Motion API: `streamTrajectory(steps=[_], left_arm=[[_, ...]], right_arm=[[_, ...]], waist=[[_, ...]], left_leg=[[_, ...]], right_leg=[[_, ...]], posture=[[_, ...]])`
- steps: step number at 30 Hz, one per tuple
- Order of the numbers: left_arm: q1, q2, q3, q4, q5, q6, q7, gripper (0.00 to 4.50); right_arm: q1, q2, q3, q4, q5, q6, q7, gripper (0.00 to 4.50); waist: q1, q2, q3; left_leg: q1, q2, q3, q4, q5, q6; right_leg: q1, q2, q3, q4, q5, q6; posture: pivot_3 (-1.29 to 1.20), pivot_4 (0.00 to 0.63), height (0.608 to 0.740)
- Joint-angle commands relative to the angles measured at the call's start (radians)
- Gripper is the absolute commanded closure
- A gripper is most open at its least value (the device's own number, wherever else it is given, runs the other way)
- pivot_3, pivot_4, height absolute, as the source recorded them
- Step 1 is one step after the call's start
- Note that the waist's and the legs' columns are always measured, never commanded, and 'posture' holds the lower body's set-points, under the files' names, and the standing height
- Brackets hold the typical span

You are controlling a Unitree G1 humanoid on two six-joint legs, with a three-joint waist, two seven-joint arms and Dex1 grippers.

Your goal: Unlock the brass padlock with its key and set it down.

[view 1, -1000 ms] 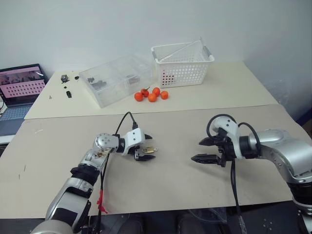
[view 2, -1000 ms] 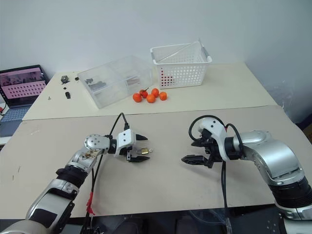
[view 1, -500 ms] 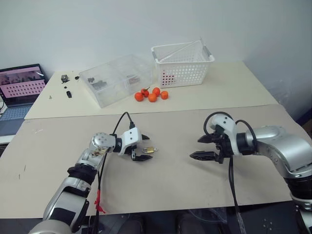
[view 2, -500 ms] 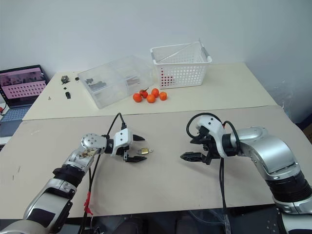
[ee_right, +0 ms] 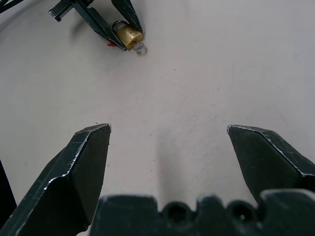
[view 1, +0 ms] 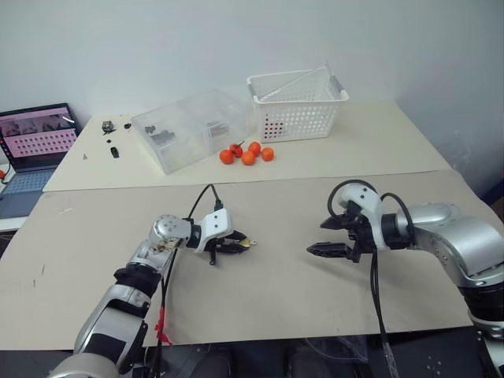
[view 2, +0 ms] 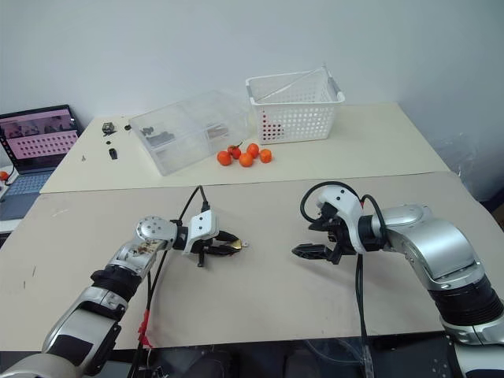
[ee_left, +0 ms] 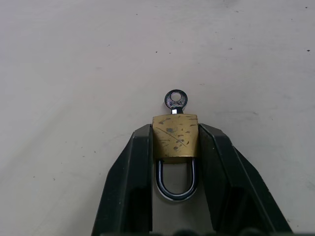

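The brass padlock (ee_left: 174, 135) lies on the beige table (view 1: 276, 299) with my left gripper (ee_left: 174, 129) shut on it, one black finger pressed to each side of its body. Its silver shackle (ee_left: 176, 184) points back between the fingers toward the wrist. The key (ee_left: 175, 101) sits in the lock's far end, its round head sticking out past the fingertips. In the head views the padlock (view 2: 235, 246) shows as a small gold spot at the left gripper's (view 1: 240, 244) tip. My right gripper (view 1: 316, 238) hovers open to the right of the lock, a hand's width away, holding nothing.
On the rear table stand a clear plastic box (view 1: 189, 130), a white basket (view 1: 298, 102) and several orange fruits (view 1: 248, 153) between them. A laptop (view 1: 35, 146) sits at the far left, with small dark parts (view 1: 110, 138) beside it.
My left gripper's fingers have closed from wide open onto the padlock's body. The right gripper has stayed open and in place.
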Motion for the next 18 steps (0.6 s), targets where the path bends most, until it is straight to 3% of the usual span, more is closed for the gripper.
streamTrajectory(steps=[1,6,9,18], left_arm=[[-0.029,-0.001,0.011,0.000,-0.002,0.051,0.007,3.68],[-0.086,-0.010,0.050,-0.121,-0.098,0.253,-0.049,3.68],[-0.121,0.023,0.010,-0.154,-0.059,0.206,-0.103,3.68],[-0.304,-0.020,-0.002,-0.100,-0.102,0.279,-0.229,3.68]], right_arm=[[0.000,-0.021,-0.009,-0.028,-0.022,-0.071,0.005,0.00],[0.033,-0.042,-0.002,-0.060,-0.110,-0.310,0.045,0.00],[0.038,-0.061,0.046,-0.022,-0.267,-0.476,-0.009,0.00],[0.146,0.037,0.116,0.033,-0.630,-1.100,-0.232,0.00]], waist=[[0.000,0.000,0.000],[-0.001,0.000,0.000],[-0.001,0.000,0.000],[-0.003,0.000,0.000]], left_leg=[[0.000,0.000,0.000,0.000,0.000,0.000],[-0.001,0.000,0.000,0.004,-0.004,0.007],[-0.002,-0.001,0.000,0.005,-0.005,0.008],[-0.001,0.000,0.002,0.005,-0.005,0.008]], right_leg=[[0.000,0.000,0.000,0.000,0.000,0.000],[0.000,0.001,0.000,0.000,-0.001,0.001],[-0.001,0.000,0.000,0.000,-0.001,0.001],[-0.001,0.001,0.000,0.000,-0.001,0.001]], posture=[[0.00,0.150,0.740],[0.00,0.150,0.740],[0.00,0.150,0.740],[0.00,0.150,0.740]])
